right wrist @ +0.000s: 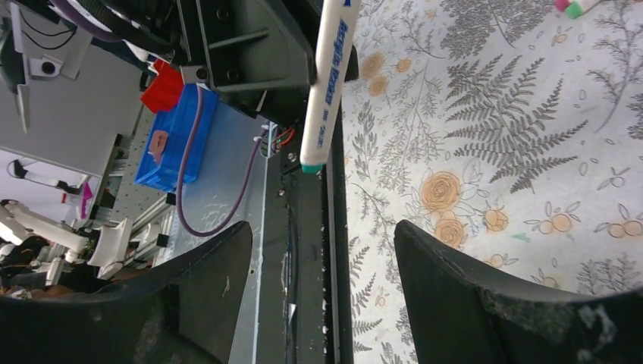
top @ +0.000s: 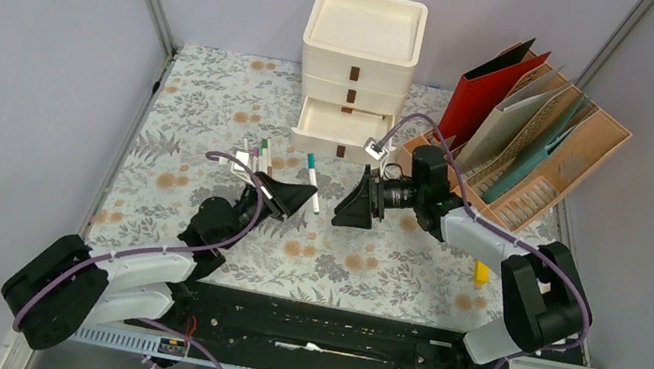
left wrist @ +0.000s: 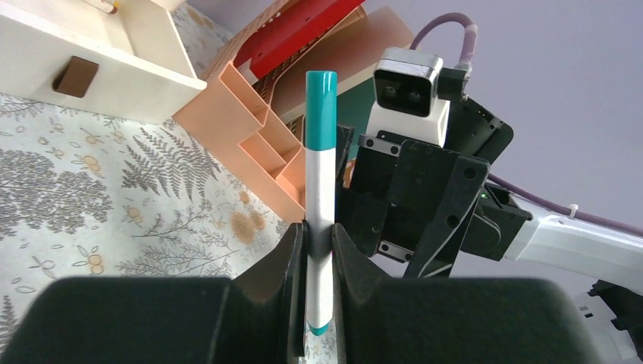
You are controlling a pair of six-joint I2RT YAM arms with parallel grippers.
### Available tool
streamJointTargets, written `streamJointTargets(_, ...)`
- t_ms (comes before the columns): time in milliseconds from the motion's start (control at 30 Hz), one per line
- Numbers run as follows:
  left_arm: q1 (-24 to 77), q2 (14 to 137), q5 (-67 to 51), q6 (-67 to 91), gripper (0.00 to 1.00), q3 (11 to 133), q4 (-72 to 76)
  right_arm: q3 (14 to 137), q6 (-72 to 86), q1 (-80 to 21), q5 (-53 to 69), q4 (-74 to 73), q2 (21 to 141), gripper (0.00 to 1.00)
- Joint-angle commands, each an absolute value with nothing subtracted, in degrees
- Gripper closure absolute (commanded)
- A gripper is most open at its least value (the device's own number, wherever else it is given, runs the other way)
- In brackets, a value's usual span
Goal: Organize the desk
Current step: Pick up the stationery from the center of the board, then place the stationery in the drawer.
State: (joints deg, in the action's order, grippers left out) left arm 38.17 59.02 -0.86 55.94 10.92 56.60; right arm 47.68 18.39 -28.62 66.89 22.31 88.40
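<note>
Left fingers around marker, above desk

The desk had a pale cloth with ferns and orange flowers over it, and metal rails round the edge. At the back sat a cream drawer unit with its lowest drawer pulled out. Just right of that was a wooden file sorter stuffed with folders, red one at its left end. A couple of markers lay left of centre, plus some small yellow thing near the right edge.
</note>
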Motion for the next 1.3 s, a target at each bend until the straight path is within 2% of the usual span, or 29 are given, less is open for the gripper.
streamJointTargets(0,42.14,61.66,7.10,54.60,1.00,14.87,63.26,47.49,24.61,-30.29,67.28,30.27,89.49,0.25)
streamJointTargets(533,49.49,71.26,10.46,53.05,1.00,19.46,68.72,47.52,28.08,-30.86,66.58,32.26,89.98,0.37)
streamJointTargets(767,49.84,71.43,10.38,52.39,1.00,19.52,68.73,47.87,28.22,-30.91,66.80,32.34,90.48,0.65)
streamJointTargets(833,49.91,71.27,10.37,52.28,1.00,19.36,68.66,47.91,28.11,-30.86,66.75,32.34,90.53,0.77)
streamJointTargets(933,49.85,71.01,10.44,52.08,1.00,19.12,68.37,47.96,27.67,-30.93,66.64,32.34,90.51,1.00)
streamJointTargets(967,49.85,70.83,10.43,51.87,0.95,19.08,68.19,47.91,27.40,-30.89,66.37,32.34,90.40,1.00)
streamJointTargets(1067,49.90,68.98,10.54,50.96,0.68,19.26,65.45,48.01,25.88,-30.94,66.08,31.10,90.15,1.00)
streamJointTargets(1267,49.78,61.19,13.36,42.68,0.24,19.13,53.42,50.88,15.70,-30.92,63.66,19.10,89.36,1.00)
